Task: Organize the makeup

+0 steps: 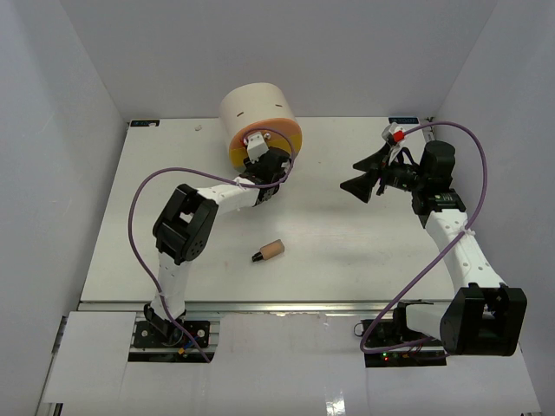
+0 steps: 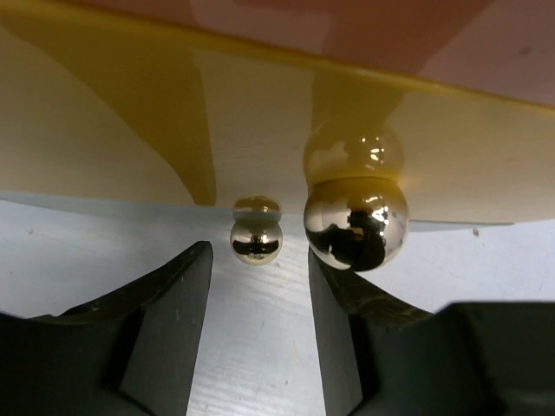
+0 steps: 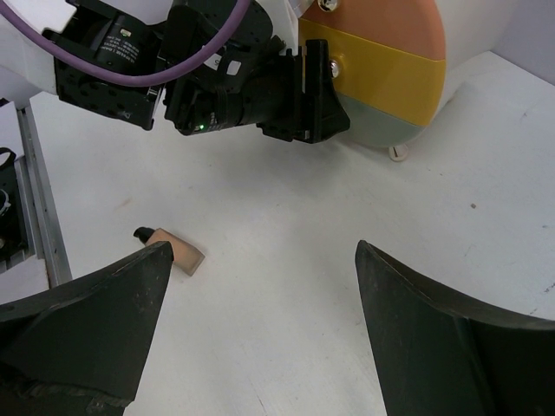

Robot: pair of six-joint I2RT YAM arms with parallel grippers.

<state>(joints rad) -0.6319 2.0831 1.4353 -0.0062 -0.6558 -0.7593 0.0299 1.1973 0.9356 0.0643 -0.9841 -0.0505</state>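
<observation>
**Inspector:** White surface (image 1: 347, 251), what's on it?

**Assistant:** The tan bottle (image 1: 270, 251) lies on its side mid-surface, print too small to read. The left gripper (image 2: 258, 273) has its fingers apart, flanking a gold knob (image 2: 256, 240); the drawer cylinder (image 1: 257, 113) is cropped. The right gripper (image 1: 349, 173) has its fingers wide and holds nothing.

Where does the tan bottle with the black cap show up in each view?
Top external: tan bottle lies on its side, just below centre.
Left wrist: not in it.
Right wrist: the bottle is left of middle, cap pointing left.
Shared landmark: drawer cylinder, seen in all three views.
</observation>
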